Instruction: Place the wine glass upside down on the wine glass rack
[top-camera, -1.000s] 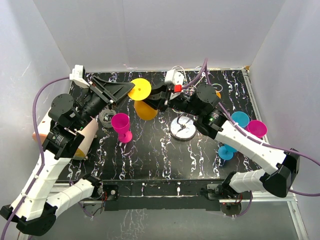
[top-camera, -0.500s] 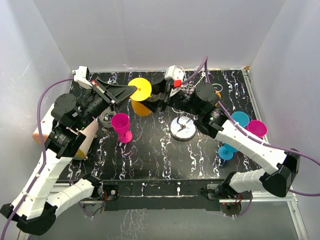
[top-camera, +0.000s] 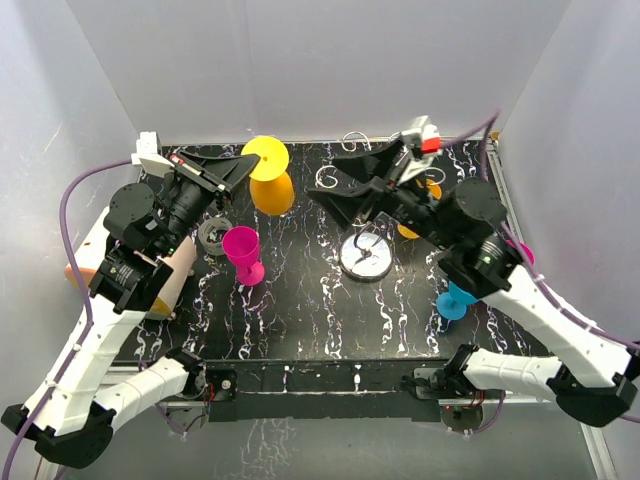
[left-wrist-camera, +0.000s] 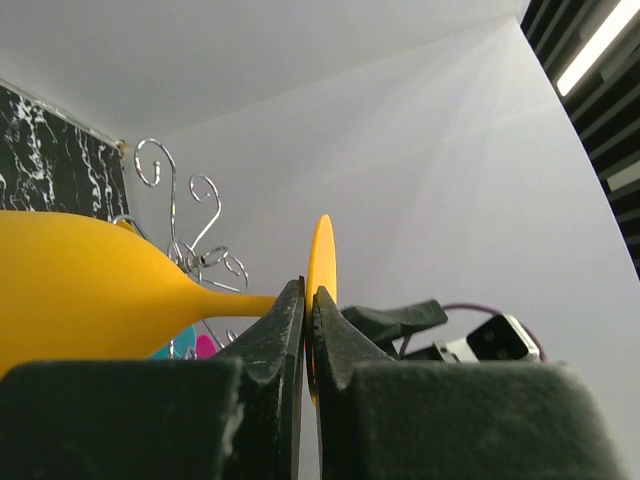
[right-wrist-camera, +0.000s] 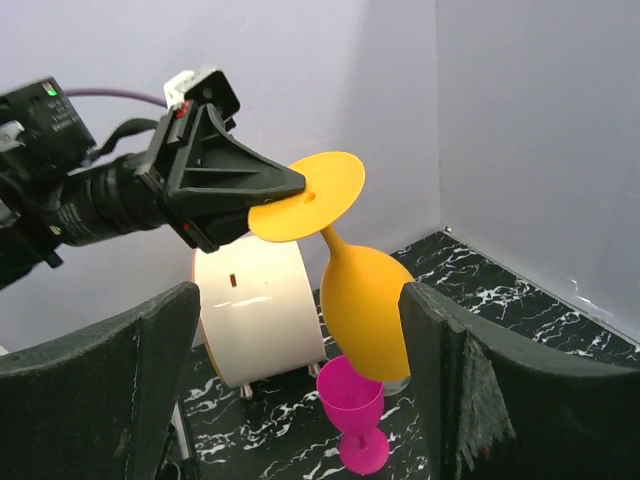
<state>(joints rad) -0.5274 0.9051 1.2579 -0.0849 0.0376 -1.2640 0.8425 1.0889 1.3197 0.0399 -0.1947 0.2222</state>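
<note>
The yellow wine glass (top-camera: 272, 192) hangs in the air over the back of the table, foot up and bowl down, tilted. My left gripper (top-camera: 250, 166) is shut on the rim of its round foot (left-wrist-camera: 321, 262); the stem and bowl (left-wrist-camera: 80, 290) run off to the left. In the right wrist view the glass (right-wrist-camera: 365, 290) hangs from that foot (right-wrist-camera: 310, 195). My right gripper (top-camera: 325, 180) stands wide open to the right of the glass, with nothing between its fingers (right-wrist-camera: 470, 380). The wine glass rack (top-camera: 367, 257) stands at centre right, its wire curls (left-wrist-camera: 190, 220) rising behind.
A magenta glass (top-camera: 242, 250) stands upright just below the yellow one. A blue glass (top-camera: 455, 298) stands at the right. An orange glass (top-camera: 408, 231) shows at the rack. A white cylinder (top-camera: 175, 280) and a small grey roll (top-camera: 213, 235) lie at the left.
My right gripper let go of the yellow glass, opened wide and drew back to the right. My left gripper shut on the glass's foot and now carries it alone, slightly further left.
</note>
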